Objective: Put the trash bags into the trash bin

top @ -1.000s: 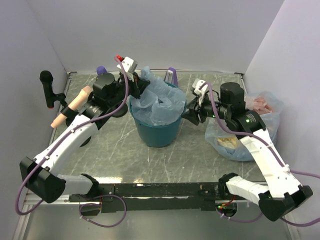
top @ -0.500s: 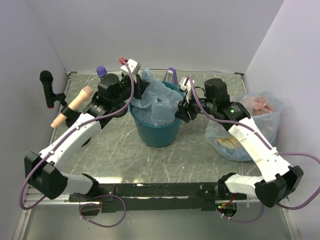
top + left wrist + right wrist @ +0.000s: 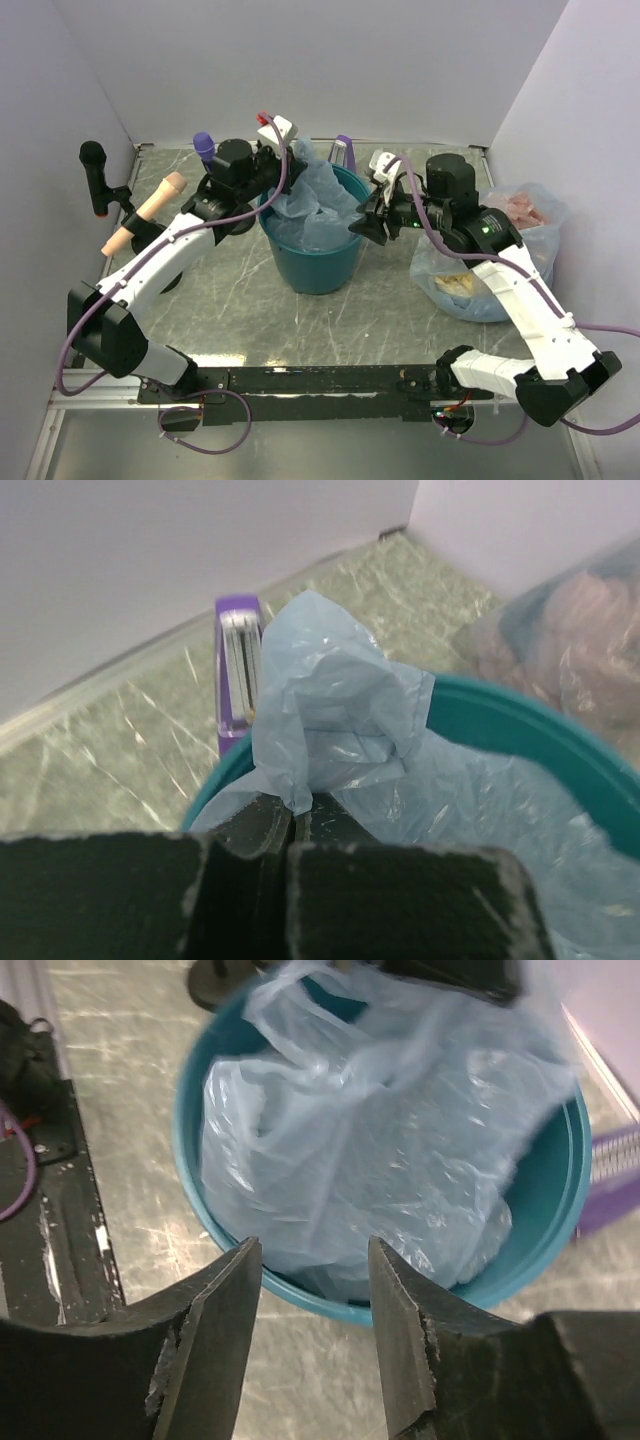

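The left fingers (image 3: 272, 825) are pressed together on a bunched fold of the pale-blue trash bag (image 3: 335, 715), just above the teal trash bin (image 3: 500, 715) rim ahead of them. The right fingers (image 3: 358, 226) are about half open, gripping nothing, over the opposite rim. Beyond them the bag lies mostly inside the bin on the tabletop (image 3: 230, 290).

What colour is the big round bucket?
The bucket is teal, clearest in the right wrist view.

Trash bag (image 3: 320, 205) in trash bin (image 3: 315, 268), left gripper (image 3: 283, 172) at bin's 10 o'clock, right gripper (image 3: 357, 228) at 3 o'clock, stuffed bag (image 3: 520, 245) beyond it.
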`<state>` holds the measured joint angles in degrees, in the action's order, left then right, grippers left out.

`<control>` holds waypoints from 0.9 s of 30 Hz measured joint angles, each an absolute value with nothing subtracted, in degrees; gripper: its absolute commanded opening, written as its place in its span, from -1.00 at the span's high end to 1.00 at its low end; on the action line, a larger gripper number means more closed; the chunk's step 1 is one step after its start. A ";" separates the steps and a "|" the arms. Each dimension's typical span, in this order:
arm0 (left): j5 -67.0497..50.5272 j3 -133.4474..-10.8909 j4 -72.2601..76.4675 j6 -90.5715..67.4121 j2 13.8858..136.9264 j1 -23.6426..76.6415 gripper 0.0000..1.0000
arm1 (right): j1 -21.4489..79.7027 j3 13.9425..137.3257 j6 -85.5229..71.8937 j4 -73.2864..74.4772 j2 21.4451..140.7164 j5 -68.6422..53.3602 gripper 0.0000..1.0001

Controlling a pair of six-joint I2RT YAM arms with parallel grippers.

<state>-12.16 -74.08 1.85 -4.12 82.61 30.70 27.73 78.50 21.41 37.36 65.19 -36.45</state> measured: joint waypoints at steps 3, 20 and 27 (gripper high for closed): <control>-12.14 -76.71 2.24 -2.94 82.61 30.70 0.99 | 28.77 79.42 21.76 36.75 65.84 -37.95 -0.04; -23.70 -83.70 -7.44 -3.99 83.50 30.57 -0.54 | 31.40 81.28 21.71 36.84 65.58 -32.60 -0.31; -22.61 -85.56 -13.32 -4.34 80.29 30.13 -0.91 | 31.40 85.69 20.49 34.92 65.41 -30.61 -0.49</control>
<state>-22.61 -85.56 -13.32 -4.34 80.29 30.13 31.40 85.69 20.49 34.92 65.41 -30.61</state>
